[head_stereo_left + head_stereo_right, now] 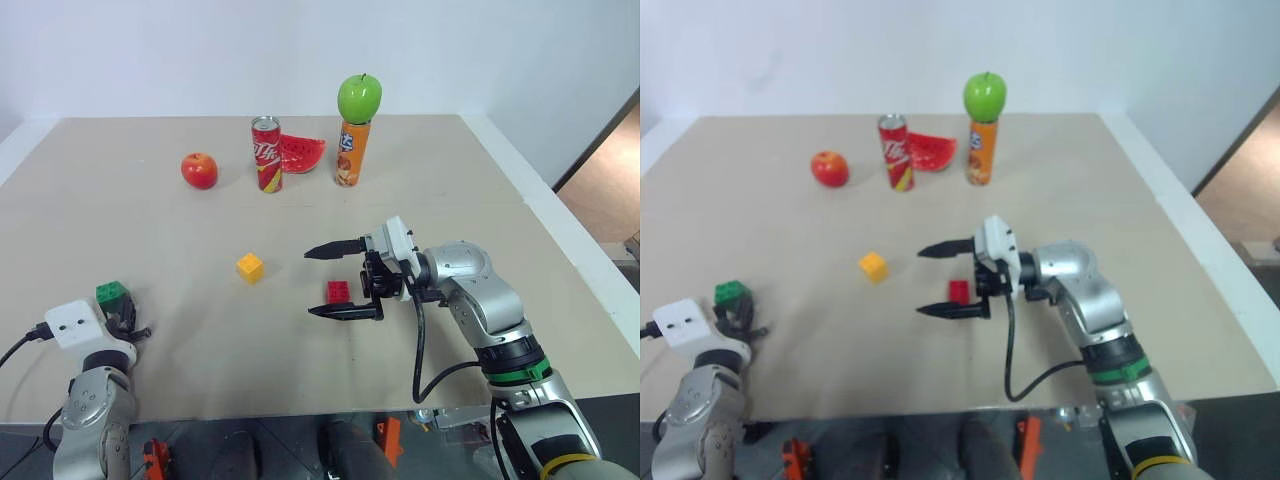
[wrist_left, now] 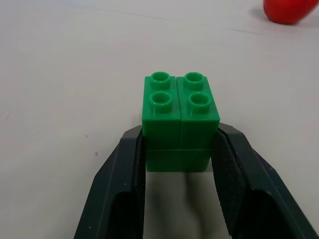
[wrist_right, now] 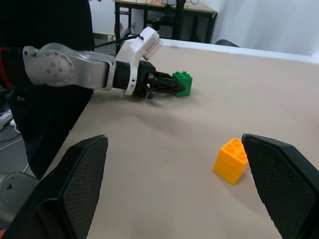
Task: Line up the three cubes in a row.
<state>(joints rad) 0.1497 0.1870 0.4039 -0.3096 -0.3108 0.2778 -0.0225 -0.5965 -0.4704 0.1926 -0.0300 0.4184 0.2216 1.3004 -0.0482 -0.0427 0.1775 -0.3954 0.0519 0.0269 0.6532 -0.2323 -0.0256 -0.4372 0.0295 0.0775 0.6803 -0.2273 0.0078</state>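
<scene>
Green cube is sitting nearest, left gripper clamping it. Probably seated squarely, so carrying it low toward the yellow cube is looking wise. Right gripper is hanging spread wide above the red cube.

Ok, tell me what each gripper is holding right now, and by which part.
The left gripper has its jaws shut on the lower side faces of the green cube. The right gripper holds nothing; its jaws stand open above the red cube.
</scene>
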